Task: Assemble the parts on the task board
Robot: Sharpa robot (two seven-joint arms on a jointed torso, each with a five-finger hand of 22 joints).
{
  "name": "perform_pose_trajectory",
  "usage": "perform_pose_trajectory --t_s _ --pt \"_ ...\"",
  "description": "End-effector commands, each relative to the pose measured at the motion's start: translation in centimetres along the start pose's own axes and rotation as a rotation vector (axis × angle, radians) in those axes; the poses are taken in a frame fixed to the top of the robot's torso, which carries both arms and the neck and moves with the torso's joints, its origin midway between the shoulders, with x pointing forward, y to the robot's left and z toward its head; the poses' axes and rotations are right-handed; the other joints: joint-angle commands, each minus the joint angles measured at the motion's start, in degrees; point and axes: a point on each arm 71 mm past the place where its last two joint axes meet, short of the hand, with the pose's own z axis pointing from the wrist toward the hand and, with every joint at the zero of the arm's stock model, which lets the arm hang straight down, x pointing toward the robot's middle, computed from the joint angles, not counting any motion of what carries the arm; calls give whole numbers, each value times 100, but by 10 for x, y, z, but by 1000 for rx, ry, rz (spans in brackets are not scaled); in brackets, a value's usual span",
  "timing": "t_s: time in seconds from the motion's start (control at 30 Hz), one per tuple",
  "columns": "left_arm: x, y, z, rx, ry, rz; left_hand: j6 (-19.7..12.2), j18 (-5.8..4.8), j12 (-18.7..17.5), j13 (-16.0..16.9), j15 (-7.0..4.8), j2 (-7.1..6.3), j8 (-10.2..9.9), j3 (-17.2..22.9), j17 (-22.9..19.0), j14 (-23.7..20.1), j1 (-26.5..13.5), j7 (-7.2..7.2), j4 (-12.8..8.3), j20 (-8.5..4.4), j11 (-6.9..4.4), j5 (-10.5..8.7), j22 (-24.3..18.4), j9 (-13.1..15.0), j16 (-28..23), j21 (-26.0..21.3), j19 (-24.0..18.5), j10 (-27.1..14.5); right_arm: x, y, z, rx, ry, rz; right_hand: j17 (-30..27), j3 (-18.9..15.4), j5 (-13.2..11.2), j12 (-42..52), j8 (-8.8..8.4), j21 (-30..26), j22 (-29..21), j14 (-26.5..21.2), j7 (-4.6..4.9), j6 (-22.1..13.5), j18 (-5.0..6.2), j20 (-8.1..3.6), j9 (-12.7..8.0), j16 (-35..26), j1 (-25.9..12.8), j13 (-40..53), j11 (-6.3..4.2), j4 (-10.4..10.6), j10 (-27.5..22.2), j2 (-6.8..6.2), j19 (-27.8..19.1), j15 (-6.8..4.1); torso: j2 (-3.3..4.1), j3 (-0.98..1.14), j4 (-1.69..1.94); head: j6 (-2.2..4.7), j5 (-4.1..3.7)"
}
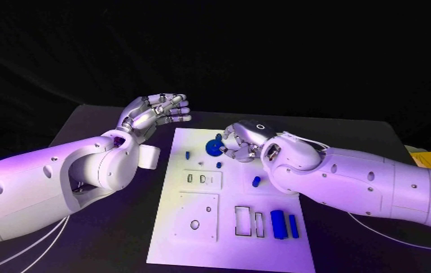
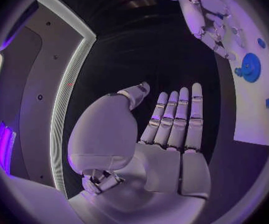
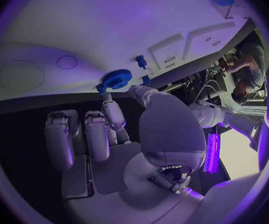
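The white task board (image 1: 225, 248) lies in the middle of the black table. A blue gear (image 1: 215, 146) sits at its far end, with my right hand (image 1: 244, 139) just beside it, fingers partly curled and holding nothing. In the right wrist view one fingertip (image 3: 107, 95) reaches the rim of the gear (image 3: 116, 78); I cannot tell if it touches. The left wrist view has the gear (image 2: 251, 67) on the board (image 2: 258, 114), slightly apart from the right hand (image 2: 203, 20). My left hand (image 1: 157, 112) hovers left of the board's far end, fingers straight and empty.
Small blue pegs (image 1: 188, 155) (image 1: 218, 165) (image 1: 256, 181) are on the board's middle. Two long blue pieces (image 1: 278, 223) (image 1: 293, 225) lie near its right edge, beside a rectangular slot (image 1: 244, 221). A yellow object (image 1: 418, 156) sits at the table's right edge.
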Motion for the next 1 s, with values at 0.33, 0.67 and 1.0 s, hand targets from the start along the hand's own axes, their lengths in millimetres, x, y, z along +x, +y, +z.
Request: perform_pose_trajectory --t_s 0.33,0.67,1.0 --pt "-1 0 3 15 27 -18 -48 63 -47 2 25 20 -37 6 8 -23 -24 391 45 17 33 2 -12 -7 -38 -26 -29 -14 -40 -82 -49 80 79 394 965 -291 -1182 -89 -208 -194 1017 478 -51 -1 28 -41 17 -4 1068 -58 -46 -618 -90 -192 185 -37 -76 13 -61 38 -108" --pt "-6 2 5 22 26 -17 -55 64 -55 4 23 -27 -45 -6 14 -18 6 377 7 18 26 1 -20 -11 -48 -31 -35 -8 -52 -140 -82 139 83 412 1151 -343 -1081 -19 -364 -111 1130 524 -422 -199 -4 -335 30 55 1524 82 -454 -929 40 -199 277 -372 -117 72 -125 11 -203" --pt "-7 4 5 18 25 -17 -53 64 -56 4 22 -28 -45 -4 16 -17 17 375 -1 18 24 2 -22 -11 -51 -31 -35 -5 -39 -160 -87 199 74 392 1196 -325 -985 66 -341 -54 1195 536 -354 -163 -25 -372 66 69 1505 189 -433 -924 139 -139 332 -380 -101 105 -118 -20 -185"
